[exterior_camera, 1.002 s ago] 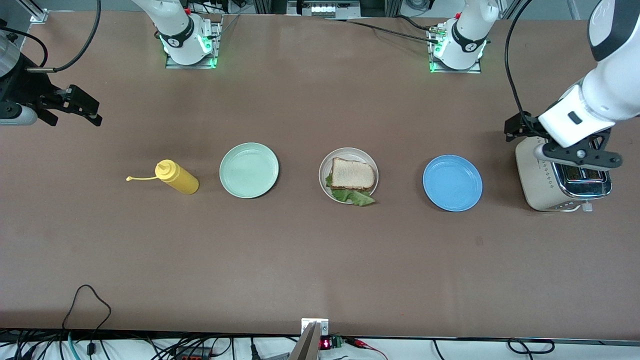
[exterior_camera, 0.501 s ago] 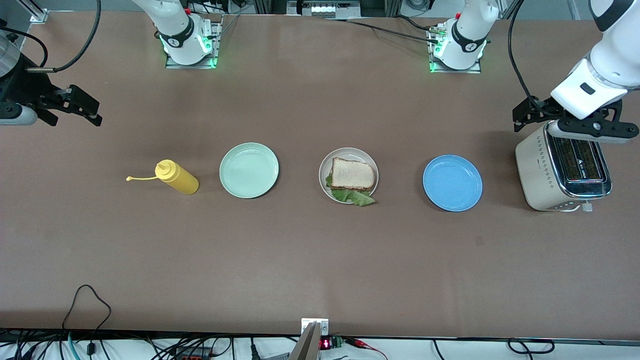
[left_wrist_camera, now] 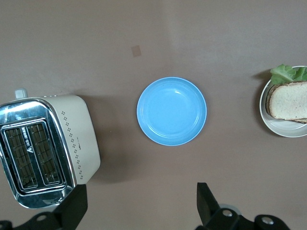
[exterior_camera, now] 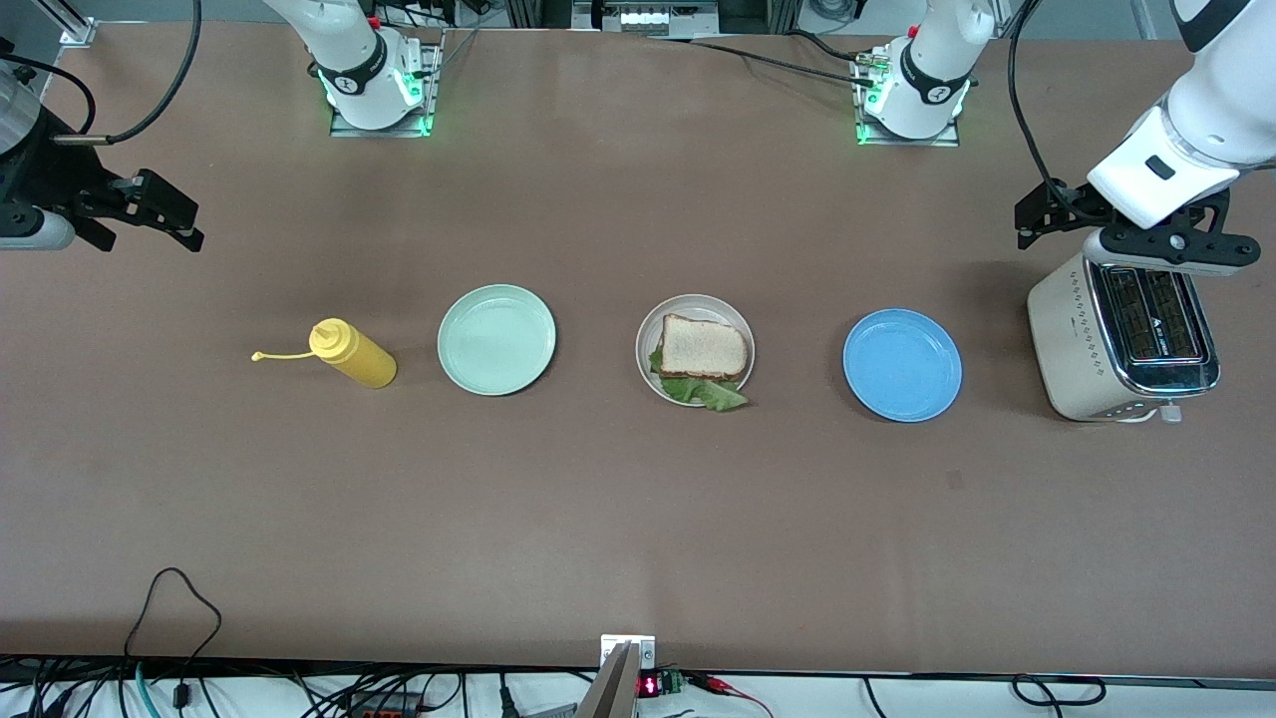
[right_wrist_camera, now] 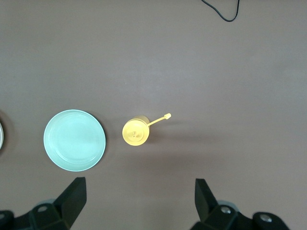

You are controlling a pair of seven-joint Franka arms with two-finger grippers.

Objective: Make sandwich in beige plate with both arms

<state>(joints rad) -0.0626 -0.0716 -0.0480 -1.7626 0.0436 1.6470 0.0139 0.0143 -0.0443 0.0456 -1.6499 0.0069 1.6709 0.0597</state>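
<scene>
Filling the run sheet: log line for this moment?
sandwich on round beige plate | left gripper open above toaster | right gripper open, waiting

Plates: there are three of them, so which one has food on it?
The beige plate in the middle of the row holds the sandwich. The mint-green plate and the blue plate on either side of it have nothing on them.

A matt brown surface (exterior_camera: 598, 499) is seen. A glossy sheen is shown by the round blue plate (exterior_camera: 902, 365) and the mint-green plate (exterior_camera: 496, 339). The cream toaster (exterior_camera: 1121, 344) is topped with polished chrome. The yellow squeeze bottle (exterior_camera: 353, 354) looks like smooth plastic.
</scene>
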